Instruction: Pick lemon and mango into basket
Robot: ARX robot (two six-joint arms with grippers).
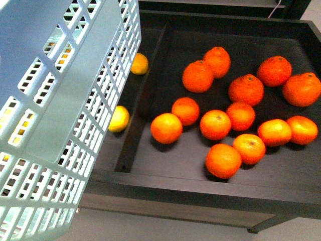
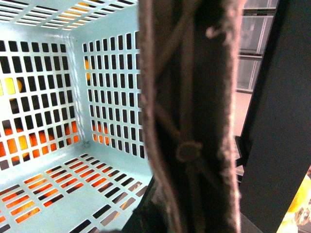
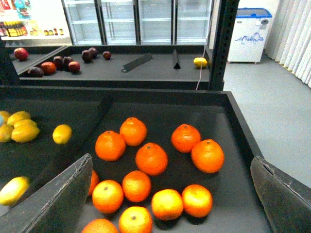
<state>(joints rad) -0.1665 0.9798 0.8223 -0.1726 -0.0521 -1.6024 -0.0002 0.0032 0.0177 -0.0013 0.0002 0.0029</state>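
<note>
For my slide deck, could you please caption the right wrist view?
Open right gripper above a black tray of oranges, yellow lemons in the adjoining compartment.

Right gripper (image 3: 171, 159), seen from its own wrist. We see two fingers (image 3: 53, 204), each a broad, flat wedge of matt dark-grey material that tapers to a blunt corner. We note pale, scuffed wear along their upper edges and fine light specks scattered over the flat faces.
</note>
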